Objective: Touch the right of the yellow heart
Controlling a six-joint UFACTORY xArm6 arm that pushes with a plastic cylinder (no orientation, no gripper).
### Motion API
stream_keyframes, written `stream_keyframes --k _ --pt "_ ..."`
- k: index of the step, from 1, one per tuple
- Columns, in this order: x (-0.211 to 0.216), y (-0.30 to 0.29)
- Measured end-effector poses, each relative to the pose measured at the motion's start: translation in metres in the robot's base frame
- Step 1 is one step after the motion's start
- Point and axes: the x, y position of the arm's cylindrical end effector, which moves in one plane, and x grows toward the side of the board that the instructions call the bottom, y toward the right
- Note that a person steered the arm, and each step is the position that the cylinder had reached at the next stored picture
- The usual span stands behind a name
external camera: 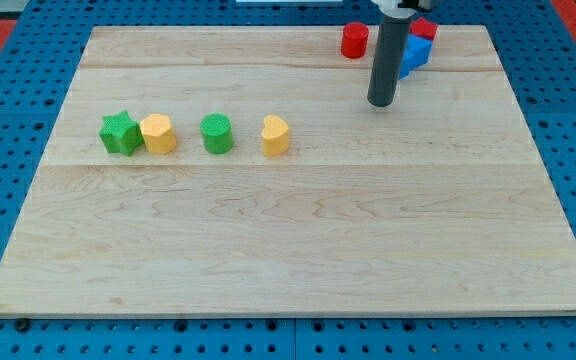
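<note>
The yellow heart [275, 136] lies on the wooden board, left of the middle. My tip [381, 103] is on the board toward the view's top right, well to the right of and above the heart, apart from it. A green cylinder [217, 133] sits left of the heart. Further left a yellow block [158, 133] touches a green star [120, 132].
A red cylinder [355, 41] stands near the board's top edge, left of the rod. A blue block [416, 54] and a red block [425, 28] sit behind the rod at the top right. The wooden board [298, 250] lies on a blue pegboard.
</note>
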Motion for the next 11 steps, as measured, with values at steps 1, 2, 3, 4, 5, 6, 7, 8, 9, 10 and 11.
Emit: stream_keyframes --k 1,2,3,4,5,6,7,8,9,10,11 --pt "0.000 -0.003" --pt "0.000 -0.006" --pt "0.000 -0.010" --pt "0.000 -0.012" --pt "0.000 -0.014" --pt "0.020 -0.036" --pt "0.037 -0.074" --pt "0.039 -0.109" --pt "0.065 -0.099" --pt "0.072 -0.098" --pt "0.073 -0.107"
